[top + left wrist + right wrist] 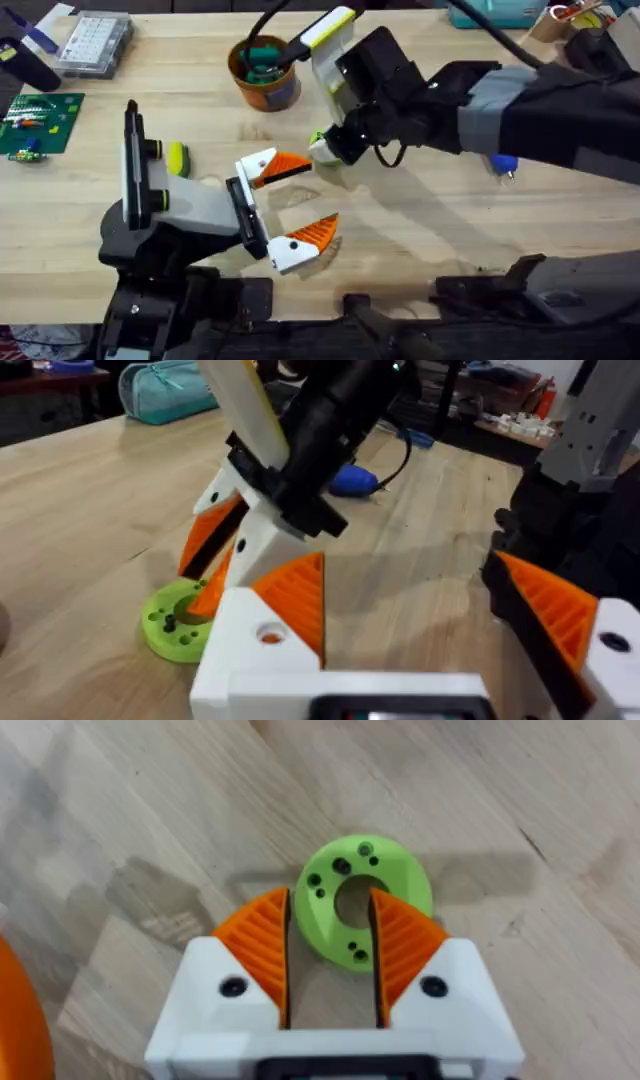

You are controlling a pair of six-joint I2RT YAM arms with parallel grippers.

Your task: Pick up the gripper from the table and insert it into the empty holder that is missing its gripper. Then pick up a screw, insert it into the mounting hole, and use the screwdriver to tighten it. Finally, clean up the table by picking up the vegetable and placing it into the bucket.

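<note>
A pale wooden table (420, 230) carries the whole scene. The right arm, a large black-and-grey linkage, reaches in from the right edge toward the table's centre; its white two-finger right gripper (330, 955) with orange ribbed pads is lowered over a lime-green plastic disc with a round central hole and several small dark holes in its face, lying flat on the wood near the table's middle. The pads stand one on either side of the disc's near part, a little above it, jaws narrowly parted; they do not press the plastic. The left arm lies low at the lower left, and its left gripper (290, 205), also white with orange ribbed pads, is spread wide and grasps nothing, just beside the disc. The small round orange bucket (265, 82) with a dark rim stands behind the centre and holds a teal object whose kind is unclear. The vegetable (177, 157), a small yellow oblong toy with a green edge, lies on the table left of centre, beside the left arm. The slim bright-blue screwdriver (503, 165) shows partly beneath the right arm. A green circuit board (38, 122) and a clear plastic parts box (95, 42) sit at far left; no lettering is legible.
</note>
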